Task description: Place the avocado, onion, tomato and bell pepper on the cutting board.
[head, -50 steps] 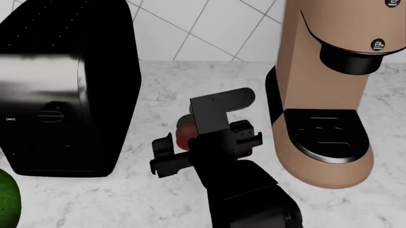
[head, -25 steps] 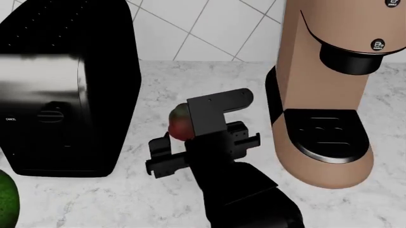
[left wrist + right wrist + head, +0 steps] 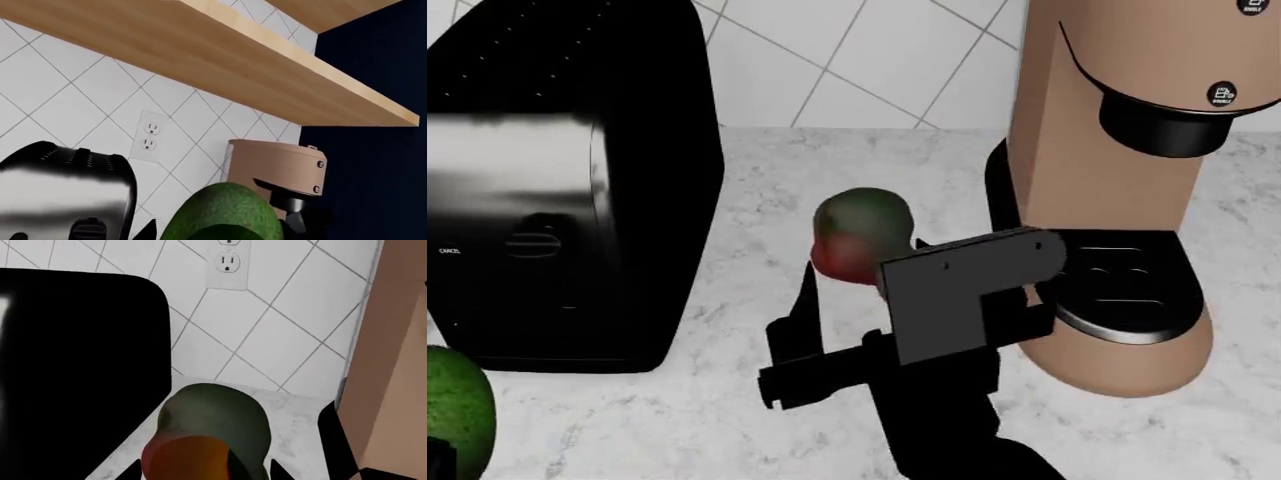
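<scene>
One gripper [image 3: 827, 300], our right, clamps the bell pepper [image 3: 860, 235] at frame centre; shallow grip risks dropping it, left unreadable.

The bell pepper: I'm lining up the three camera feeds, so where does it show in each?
Head view: bell pepper mid-frame, between black toaster and tan coffee machine.
Right wrist view: bottom centre, close up.
Left wrist view: not in it; the avocado fills the bottom.
Shared landmark: the coffee machine.
</scene>
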